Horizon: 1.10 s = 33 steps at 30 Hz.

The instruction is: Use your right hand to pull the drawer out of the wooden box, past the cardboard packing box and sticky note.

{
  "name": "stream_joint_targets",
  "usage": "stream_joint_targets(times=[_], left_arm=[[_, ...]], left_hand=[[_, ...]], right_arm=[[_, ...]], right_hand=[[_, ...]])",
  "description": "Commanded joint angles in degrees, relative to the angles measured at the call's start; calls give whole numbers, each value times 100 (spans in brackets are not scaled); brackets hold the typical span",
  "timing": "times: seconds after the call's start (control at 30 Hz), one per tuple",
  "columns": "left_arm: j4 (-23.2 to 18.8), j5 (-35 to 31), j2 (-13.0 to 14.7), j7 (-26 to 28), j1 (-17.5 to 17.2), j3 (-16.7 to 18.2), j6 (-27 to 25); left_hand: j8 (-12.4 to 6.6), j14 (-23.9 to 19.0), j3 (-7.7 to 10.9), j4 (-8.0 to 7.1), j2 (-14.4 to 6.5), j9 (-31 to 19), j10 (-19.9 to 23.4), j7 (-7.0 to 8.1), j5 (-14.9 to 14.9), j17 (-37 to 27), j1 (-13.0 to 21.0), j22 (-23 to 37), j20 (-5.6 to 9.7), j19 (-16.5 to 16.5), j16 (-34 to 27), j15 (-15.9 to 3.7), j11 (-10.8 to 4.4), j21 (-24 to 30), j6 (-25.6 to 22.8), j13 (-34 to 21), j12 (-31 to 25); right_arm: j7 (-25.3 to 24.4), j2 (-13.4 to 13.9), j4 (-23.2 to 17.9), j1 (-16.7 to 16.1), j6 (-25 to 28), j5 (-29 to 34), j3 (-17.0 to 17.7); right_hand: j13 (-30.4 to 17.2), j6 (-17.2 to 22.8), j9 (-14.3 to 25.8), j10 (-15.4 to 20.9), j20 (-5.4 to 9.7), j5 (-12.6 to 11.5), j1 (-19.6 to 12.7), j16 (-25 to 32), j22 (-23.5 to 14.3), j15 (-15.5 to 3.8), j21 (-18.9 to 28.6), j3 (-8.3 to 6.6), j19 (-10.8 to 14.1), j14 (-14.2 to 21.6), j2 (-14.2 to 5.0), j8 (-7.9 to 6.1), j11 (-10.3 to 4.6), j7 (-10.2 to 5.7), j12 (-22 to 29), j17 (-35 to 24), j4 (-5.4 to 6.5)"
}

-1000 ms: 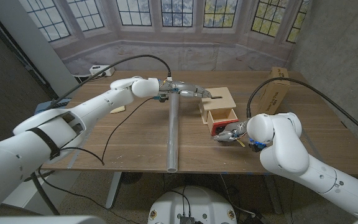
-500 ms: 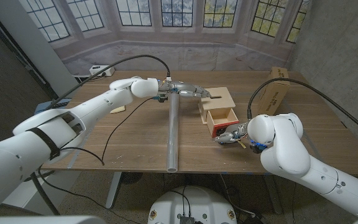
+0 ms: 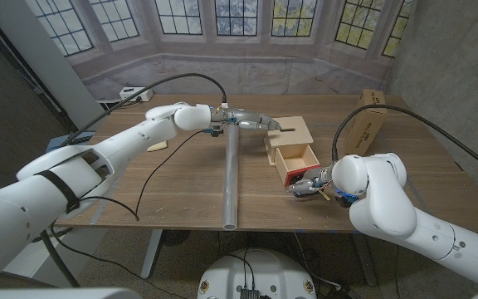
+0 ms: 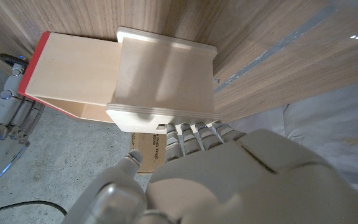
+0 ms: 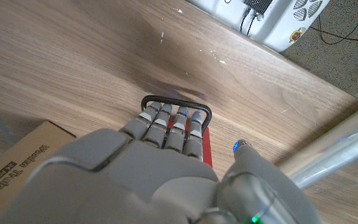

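Right hand [image 3: 309,184] apparently hooks drawer [image 3: 295,160] handle.

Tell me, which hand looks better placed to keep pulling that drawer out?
The right hand: its fingers already hook the drawer's dark handle at its red front. The left hand presses on the wooden box behind.

The right hand [image 3: 309,184] grips the red front of the drawer [image 3: 298,161], pulled partway out of the wooden box [image 3: 290,131], left hand [image 3: 256,123] resting on the box, cardboard box [image 3: 367,118] off beside it.
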State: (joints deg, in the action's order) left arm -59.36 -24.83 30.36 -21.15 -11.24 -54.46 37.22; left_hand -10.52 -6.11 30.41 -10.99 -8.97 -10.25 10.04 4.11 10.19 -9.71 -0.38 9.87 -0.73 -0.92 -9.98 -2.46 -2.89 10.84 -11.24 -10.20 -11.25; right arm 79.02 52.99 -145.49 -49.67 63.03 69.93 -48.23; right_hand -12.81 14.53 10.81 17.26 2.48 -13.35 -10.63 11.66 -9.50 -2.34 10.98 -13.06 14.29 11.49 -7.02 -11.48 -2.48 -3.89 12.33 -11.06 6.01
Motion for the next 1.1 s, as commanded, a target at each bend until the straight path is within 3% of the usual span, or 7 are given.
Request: stream_joint_targets(times=[0.03, 0.43, 1.1], left_arm=[[-105, -10, 23, -39, -50, 11, -48], [-201, -31, 11, -48, -82, 15, -133], [-690, -50, 191, -114, -291, 125, -415]], left_hand=[[-5, -65, -14, -4, -64, -14, 59, 0, 37, -26, -8, 19, -75, -4, -51, 33, 12, 36, -20, -35, -46], [3, -62, -19, -1, -68, -14, 40, -15, 38, -25, -4, 18, -76, -4, -48, 41, 23, 36, 9, -35, -35], [0, -63, -25, 5, -73, -14, 41, -12, 39, -23, 5, 16, -74, -4, -45, 55, 28, 36, 14, -36, -31]], right_arm=[[-7, 301, -119, 469, 481, -92, -581], [-7, 577, -314, 661, 878, -135, -932], [-7, 689, -463, 317, 924, -14, -772]], right_hand=[[-2, 21, 6, 17, 329, -28, 62, -10, 0, -295, -31, -32, 56, 29, 3, 1, 13, 27, -14, -13, -4], [-3, 21, 6, 21, 319, -30, 76, -11, 0, -291, -33, -34, 52, 30, 9, 2, 24, 28, -15, -13, -3], [-4, 14, 6, 15, 317, -35, 95, -12, 0, -292, -33, -42, 52, 31, 14, 5, 23, 34, -21, -13, -3]])
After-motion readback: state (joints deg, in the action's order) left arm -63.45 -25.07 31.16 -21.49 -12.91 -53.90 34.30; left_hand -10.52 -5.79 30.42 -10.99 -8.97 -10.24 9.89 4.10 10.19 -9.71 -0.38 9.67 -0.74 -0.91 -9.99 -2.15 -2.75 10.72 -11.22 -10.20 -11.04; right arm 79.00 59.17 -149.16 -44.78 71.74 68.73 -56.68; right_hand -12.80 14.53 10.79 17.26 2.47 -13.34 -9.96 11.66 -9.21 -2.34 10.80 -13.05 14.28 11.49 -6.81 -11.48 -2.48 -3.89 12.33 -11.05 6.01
